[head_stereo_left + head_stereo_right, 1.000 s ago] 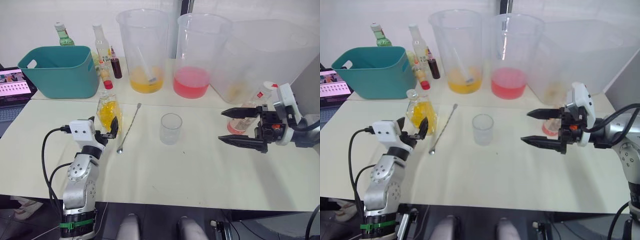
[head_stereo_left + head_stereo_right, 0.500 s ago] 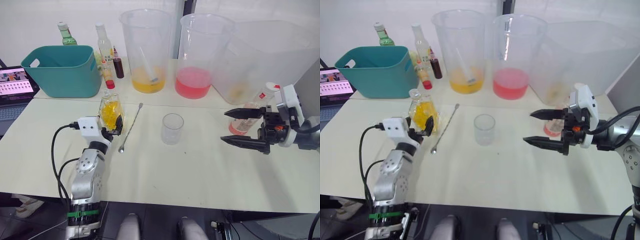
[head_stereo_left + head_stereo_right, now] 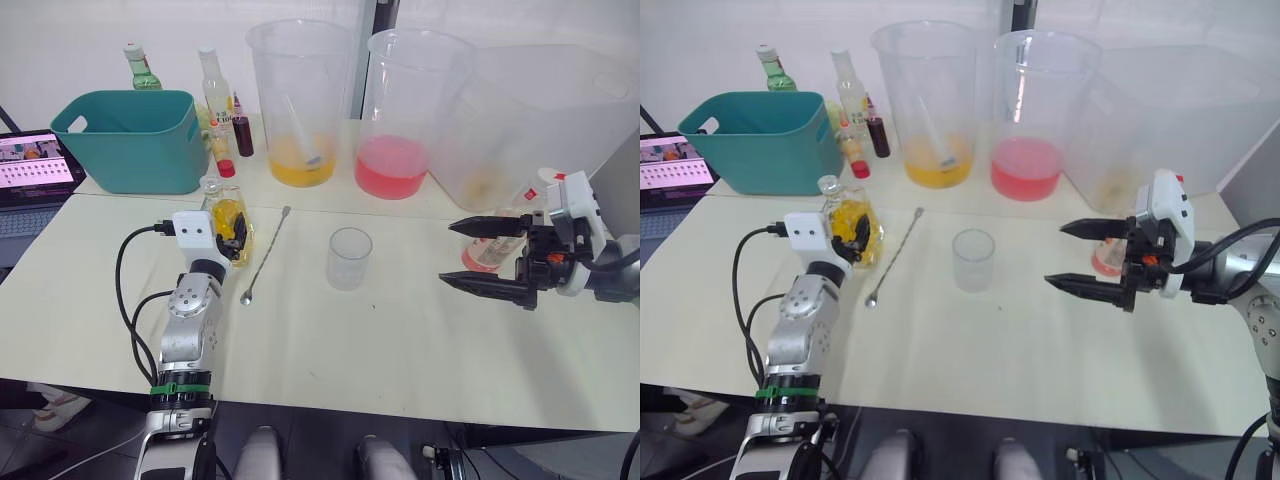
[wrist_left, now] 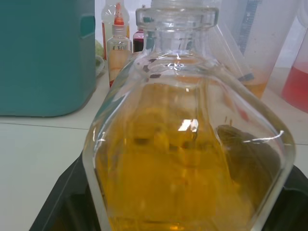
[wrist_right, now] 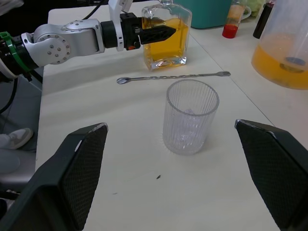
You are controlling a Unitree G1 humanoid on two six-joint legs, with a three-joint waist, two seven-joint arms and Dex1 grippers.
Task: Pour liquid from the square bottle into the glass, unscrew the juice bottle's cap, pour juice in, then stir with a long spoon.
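White wall and a pale table (image 3: pixel 400 340) are framing the scene, with big clear jugs (image 3: pixel 296 100) of yellow and pink liquid standing along the back beside a teal bin (image 3: pixel 130 138) and a laptop (image 3: pixel 35 165) glowing at the far left. Toward the right edge, the right gripper (image 3: pixel 478 256) is hovering above the table with its fingers spread wide and nothing between them, the juice bottle (image 3: pixel 495 245) waiting just behind it, its cap (image 3: pixel 545 178) seemingly on. At the left, the left gripper (image 3: pixel 852 238) is reaching around the square bottle (image 3: pixel 226 212), black fingers (image 5: pixel 159 33) sitting on either side of the glass body; whether they are pressing it yet cannot be told, and the bottle is standing upright on the table. Between the arms, the glass (image 3: pixel 349 258) is standing empty, well apart from both grippers, and the spoon (image 3: pixel 266 254) is lying flat between bottle and glass. By the look of it, the job is barely starting: first pour, uncapping, juice and stirring are all remaining.
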